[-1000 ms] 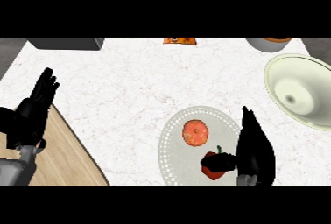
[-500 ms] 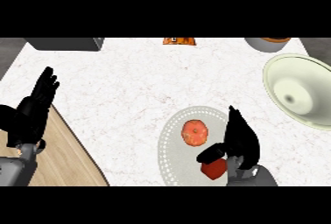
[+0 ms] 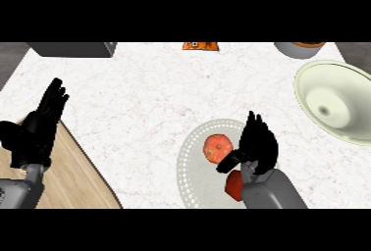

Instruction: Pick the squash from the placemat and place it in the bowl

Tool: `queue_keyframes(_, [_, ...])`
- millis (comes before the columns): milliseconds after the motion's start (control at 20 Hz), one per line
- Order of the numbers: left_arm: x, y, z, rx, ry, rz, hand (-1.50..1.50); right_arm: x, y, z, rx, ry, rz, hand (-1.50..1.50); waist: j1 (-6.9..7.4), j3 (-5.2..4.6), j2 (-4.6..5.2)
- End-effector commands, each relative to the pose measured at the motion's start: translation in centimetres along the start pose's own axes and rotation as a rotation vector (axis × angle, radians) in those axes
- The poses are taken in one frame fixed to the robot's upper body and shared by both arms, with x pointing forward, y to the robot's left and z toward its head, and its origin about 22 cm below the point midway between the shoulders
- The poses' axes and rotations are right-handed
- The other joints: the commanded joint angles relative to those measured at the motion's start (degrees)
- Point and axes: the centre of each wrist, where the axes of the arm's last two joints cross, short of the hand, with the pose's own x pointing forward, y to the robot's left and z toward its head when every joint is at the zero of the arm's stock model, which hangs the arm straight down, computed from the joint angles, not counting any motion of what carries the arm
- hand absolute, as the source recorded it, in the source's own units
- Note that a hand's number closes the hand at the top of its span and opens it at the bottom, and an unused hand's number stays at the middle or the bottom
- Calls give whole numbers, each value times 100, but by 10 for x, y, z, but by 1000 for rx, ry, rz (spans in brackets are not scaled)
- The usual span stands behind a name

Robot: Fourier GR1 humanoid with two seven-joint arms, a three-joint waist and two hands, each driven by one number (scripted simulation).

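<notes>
Speckled white counter [image 3: 145,98] bears a grey placemat [image 3: 192,169]; the orange squash [image 3: 217,148] lies on it, just beside the right hand [image 3: 257,144], which is straight-fingered and empty. The grasp looks like the step in hand: next, the fingers must curl round the squash before carrying it to the bowl [image 3: 313,93].

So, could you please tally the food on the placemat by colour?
Orange: 1, the squash
Red: 1, a vegetable
Total: 2

No readable text, label or number.
</notes>
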Motion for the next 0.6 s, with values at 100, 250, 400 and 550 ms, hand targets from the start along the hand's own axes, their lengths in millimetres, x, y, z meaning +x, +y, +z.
queue_keyframes(100, [-10, -3, 6, -3, -7, 4, 0, 16, 18, -5, 53, 228, -4, -150, 36, 3, 12])
queue_keyframes(250, [-1, -11, 7, 6, 0, -1, 0, 7, 33, 2, 78, 222, -1, -150, -2, 6, -8])
queue_keyframes(400, [3, 2, 2, -6, -2, -4, 0, 10, 26, -5, 72, 243, -31, -150, -19, 6, -4])
queue_keyframes(550, [14, 15, -21, 16, -6, -1, 0, 8, 37, -5, 58, 226, -9, -150, -87, 4, 8])
